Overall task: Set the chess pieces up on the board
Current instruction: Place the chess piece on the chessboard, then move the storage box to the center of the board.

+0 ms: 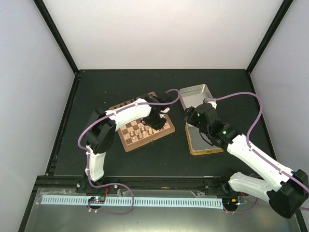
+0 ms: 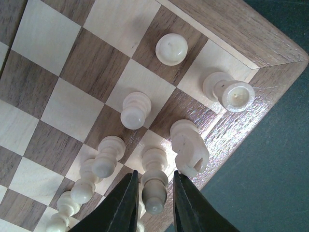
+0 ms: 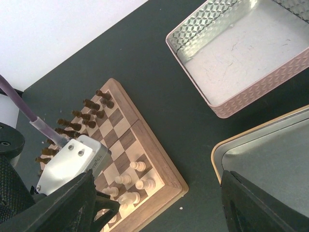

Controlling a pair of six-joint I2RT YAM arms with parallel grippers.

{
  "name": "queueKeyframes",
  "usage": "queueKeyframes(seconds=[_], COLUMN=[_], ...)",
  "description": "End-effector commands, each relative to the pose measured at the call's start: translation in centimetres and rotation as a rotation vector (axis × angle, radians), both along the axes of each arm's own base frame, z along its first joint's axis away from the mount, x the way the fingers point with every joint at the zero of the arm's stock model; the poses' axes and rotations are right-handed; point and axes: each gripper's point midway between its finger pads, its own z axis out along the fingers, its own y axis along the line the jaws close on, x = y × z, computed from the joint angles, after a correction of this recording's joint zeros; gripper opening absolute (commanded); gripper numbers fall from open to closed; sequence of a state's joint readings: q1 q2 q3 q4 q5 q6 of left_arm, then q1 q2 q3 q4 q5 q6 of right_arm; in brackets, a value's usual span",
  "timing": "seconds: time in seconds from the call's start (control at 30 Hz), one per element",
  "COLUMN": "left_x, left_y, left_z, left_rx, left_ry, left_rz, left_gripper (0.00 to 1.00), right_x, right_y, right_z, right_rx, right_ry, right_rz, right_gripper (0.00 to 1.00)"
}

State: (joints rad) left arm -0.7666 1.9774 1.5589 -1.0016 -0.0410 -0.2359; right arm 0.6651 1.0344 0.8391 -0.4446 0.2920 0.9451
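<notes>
The board (image 2: pixel 231 34) lies at table centre. Several cream chess pieces stand in its near right corner: a pawn (image 2: pixel 171 48), a rook (image 2: pixel 231 93), a knight (image 2: pixel 189 147) and others. My left gripper (image 2: pixel 154 175) straddles an upright cream piece (image 2: pixel 154 186) next to the knight. Its jaws stand slightly apart, with a thin gap on each side of the piece. From above, the left gripper (image 1: pixel 153 123) hovers over the board (image 1: pixel 129 145). My right gripper (image 3: pixel 158 176) hangs wide open over the dark table, right of the board (image 3: pixel 159 159), with nothing between its fingers.
Dark brown pieces (image 3: pixel 77 123) line the board's far side. A pinkish-silver tin lid (image 3: pixel 241 63) sits at the back right, and a gold tin (image 3: pixel 270 159) lies under the right arm (image 1: pixel 251 154). White walls enclose the table.
</notes>
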Motion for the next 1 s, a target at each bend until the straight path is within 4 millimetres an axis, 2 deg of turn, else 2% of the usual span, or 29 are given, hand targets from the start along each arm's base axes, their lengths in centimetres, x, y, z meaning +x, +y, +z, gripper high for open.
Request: queueKeyframes(seconds=[0.0, 0.3, 0.47, 0.63, 0.77, 0.9, 0.97], left_x=[0.2, 0.5, 0.2, -0.4, -1.2, -2.0, -2.5], left_y=[0.1, -0.1, 0.8, 2.2, 3.7, 5.1, 6.2], left_z=[0.9, 5.3, 7.7, 10.8, 12.9, 14.5, 15.5], left_rx=[-0.013, -0.082, -0.115, -0.195, -0.279, -0.374, -0.419], left_ry=[-0.012, -0.088, -0.137, -0.222, -0.314, -0.424, -0.485], left_rz=[-0.004, 0.000, 0.018, 0.036, 0.049, 0.068, 0.092], left_gripper=[0.22, 0.26, 0.32, 0.38, 0.41, 0.44, 0.46], right_x=[0.4, 0.2, -0.3, -1.5, -2.8, -4.4, -4.7], right_y=[-0.2, -0.7, -1.9, -4.6, -6.5, -6.8, -6.2], right_z=[0.2, 0.9, 0.0, -2.8, -5.9, -9.1, -10.2], right_rx=[0.014, -0.020, -0.089, -0.205, -0.287, -0.341, -0.339], right_ry=[-0.014, -0.021, 0.041, 0.189, 0.327, 0.482, 0.523], right_rz=[-0.020, -0.001, 0.047, 0.069, 0.086, 0.152, 0.198], right_gripper=[0.72, 0.72, 0.72, 0.72, 0.72, 0.71, 0.70])
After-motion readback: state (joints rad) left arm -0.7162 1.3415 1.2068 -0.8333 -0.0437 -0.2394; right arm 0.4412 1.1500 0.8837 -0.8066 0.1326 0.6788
